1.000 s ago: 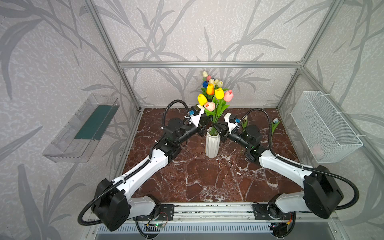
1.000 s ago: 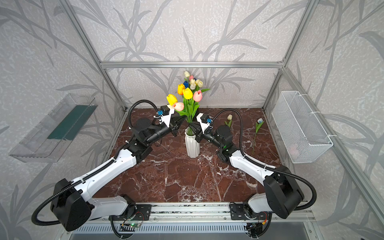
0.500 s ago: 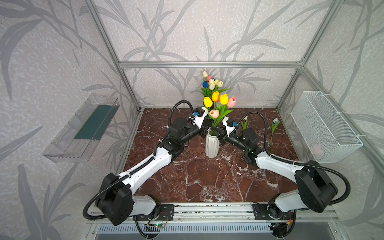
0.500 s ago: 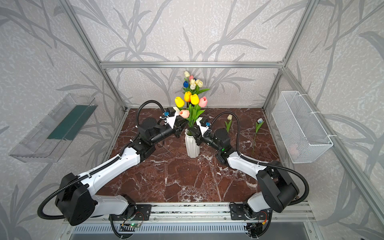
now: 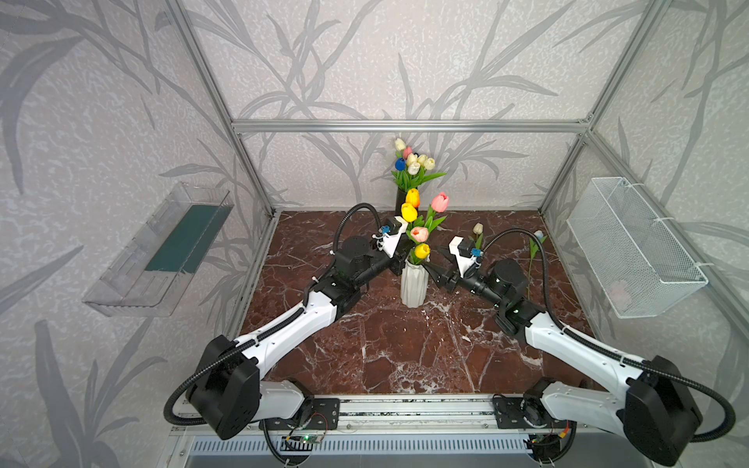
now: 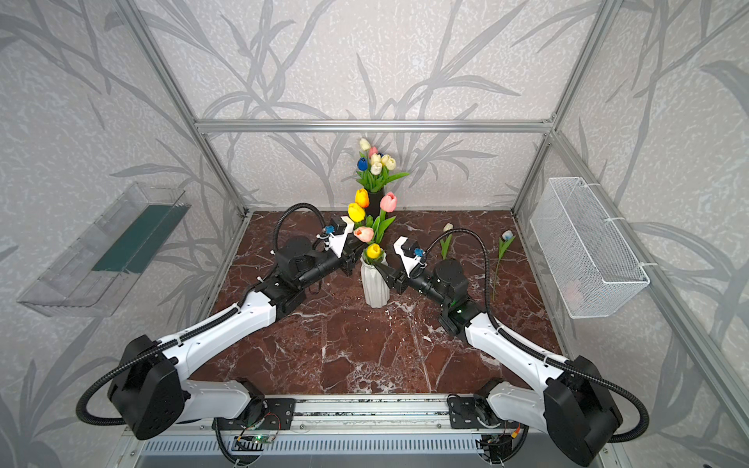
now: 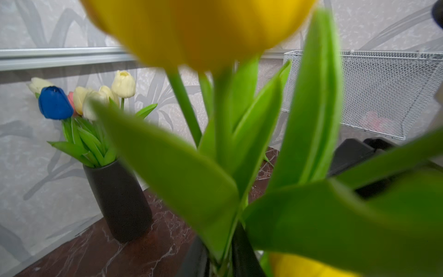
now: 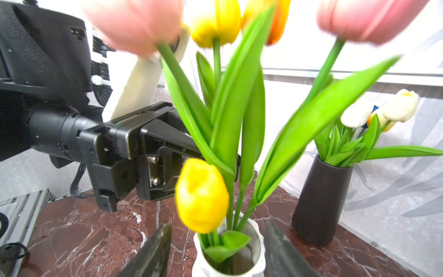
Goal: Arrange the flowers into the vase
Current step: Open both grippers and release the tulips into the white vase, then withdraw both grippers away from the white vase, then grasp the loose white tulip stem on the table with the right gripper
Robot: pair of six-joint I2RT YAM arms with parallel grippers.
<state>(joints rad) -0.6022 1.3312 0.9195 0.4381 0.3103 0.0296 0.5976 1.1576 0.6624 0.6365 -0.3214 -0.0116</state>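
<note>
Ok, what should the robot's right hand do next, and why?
Probably the right gripper should back away from the white vase: its jaws stand open and empty, and five tulips already stand in it. A cream tulip and a pale blue tulip lie on the table beside that arm.

The marble tabletop [image 5: 405, 344] bears a white vase [image 5: 414, 283], a black vase [image 5: 400, 204] and two loose tulips [image 5: 534, 248].

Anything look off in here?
Two strays lie loose on the table, not in the white vase: a cream tulip and a pale blue tulip, back right. One yellow tulip sits low, head at the vase rim.
</note>
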